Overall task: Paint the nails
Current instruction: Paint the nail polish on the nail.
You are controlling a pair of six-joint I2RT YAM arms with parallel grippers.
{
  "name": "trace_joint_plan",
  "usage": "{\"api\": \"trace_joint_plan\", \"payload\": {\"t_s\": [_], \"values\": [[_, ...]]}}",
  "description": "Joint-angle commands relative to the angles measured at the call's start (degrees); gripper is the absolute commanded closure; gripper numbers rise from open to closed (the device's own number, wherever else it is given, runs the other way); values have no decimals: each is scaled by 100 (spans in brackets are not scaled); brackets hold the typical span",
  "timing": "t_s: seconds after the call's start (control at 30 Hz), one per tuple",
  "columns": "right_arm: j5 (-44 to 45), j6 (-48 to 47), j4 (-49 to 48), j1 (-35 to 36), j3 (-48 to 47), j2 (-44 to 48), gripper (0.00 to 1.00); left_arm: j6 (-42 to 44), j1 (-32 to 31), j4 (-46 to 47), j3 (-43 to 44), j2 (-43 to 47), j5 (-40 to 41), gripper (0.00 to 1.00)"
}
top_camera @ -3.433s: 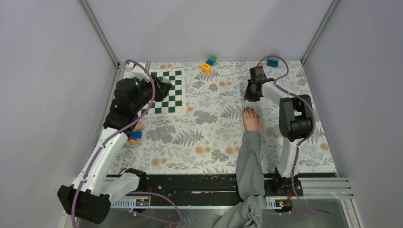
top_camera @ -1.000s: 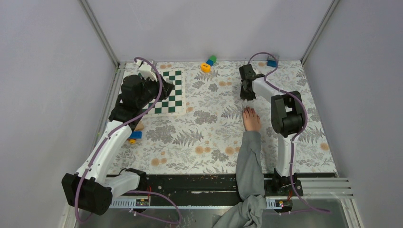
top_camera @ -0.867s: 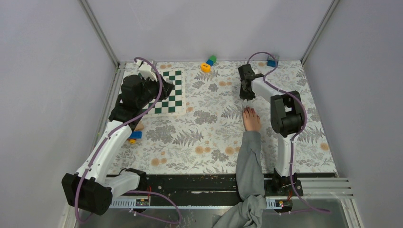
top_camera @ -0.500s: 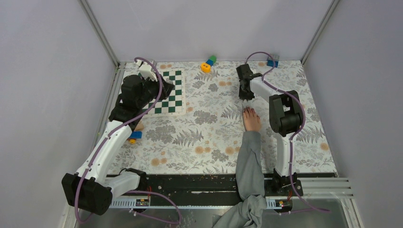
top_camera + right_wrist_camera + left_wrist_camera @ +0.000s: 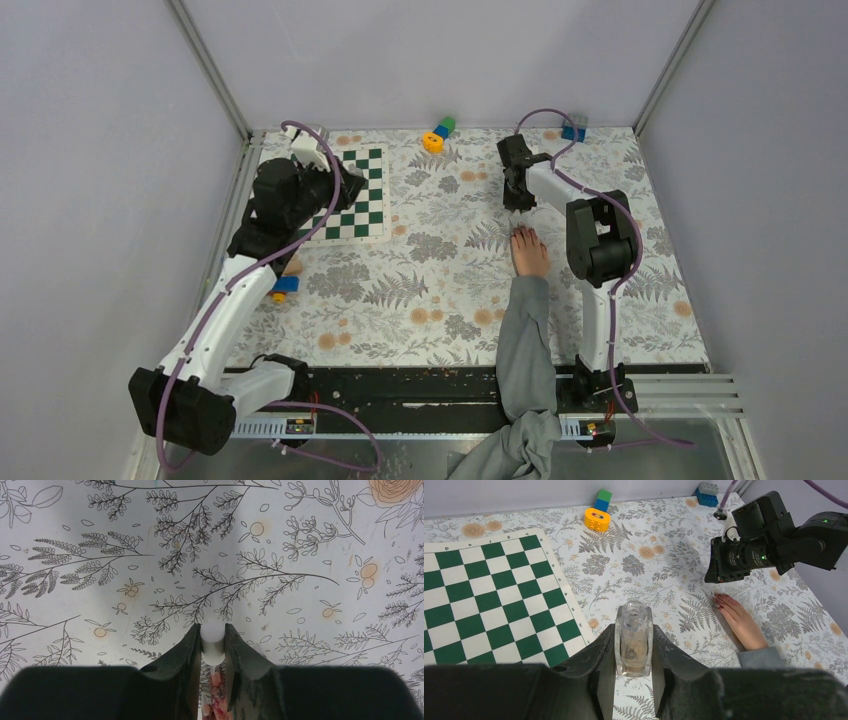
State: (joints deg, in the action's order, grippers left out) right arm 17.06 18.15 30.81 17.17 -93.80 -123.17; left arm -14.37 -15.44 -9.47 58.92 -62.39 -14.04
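Observation:
A bare hand (image 5: pixel 529 252) in a grey sleeve lies flat on the floral table, fingers pointing to the back. Its dark red nails (image 5: pixel 720 600) show at the fingertips in the left wrist view. My right gripper (image 5: pixel 514 198) hangs just beyond those fingertips, pointing down, shut on a white brush cap (image 5: pixel 213 636). A pink and red patch shows in the gap under the cap; I cannot tell what it is. My left gripper (image 5: pixel 634 630) is over the right edge of the chessboard, shut on a clear glass polish bottle (image 5: pixel 634 642) with its neck uncapped.
A green and white chessboard mat (image 5: pixel 352 195) lies at the back left. An orange, blue and green block stack (image 5: pixel 437 134) sits by the back wall, a blue block (image 5: pixel 573 132) at the back right, and a blue and orange block (image 5: pixel 284 286) beside the left arm.
Over the last second my right gripper has barely moved. The left arm, the bottle and the hand have stayed still.

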Motion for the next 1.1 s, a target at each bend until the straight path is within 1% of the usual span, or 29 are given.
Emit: {"api": "trace_joint_plan", "payload": {"t_s": [0.0,0.8,0.9,1.07], "values": [[177,-99,140,76,-133,36,100,92,15,284,160,239,126,100],[-14,-93,-189,67,528,509,100,-8,20,385,-98,498,95,100],[-61,-29,-414,10,693,638,100,-13,15,373,-111,532,88,100],[-261,83,-1065,-182,1203,1070,100,-13,15,349,-108,562,84,100]]}}
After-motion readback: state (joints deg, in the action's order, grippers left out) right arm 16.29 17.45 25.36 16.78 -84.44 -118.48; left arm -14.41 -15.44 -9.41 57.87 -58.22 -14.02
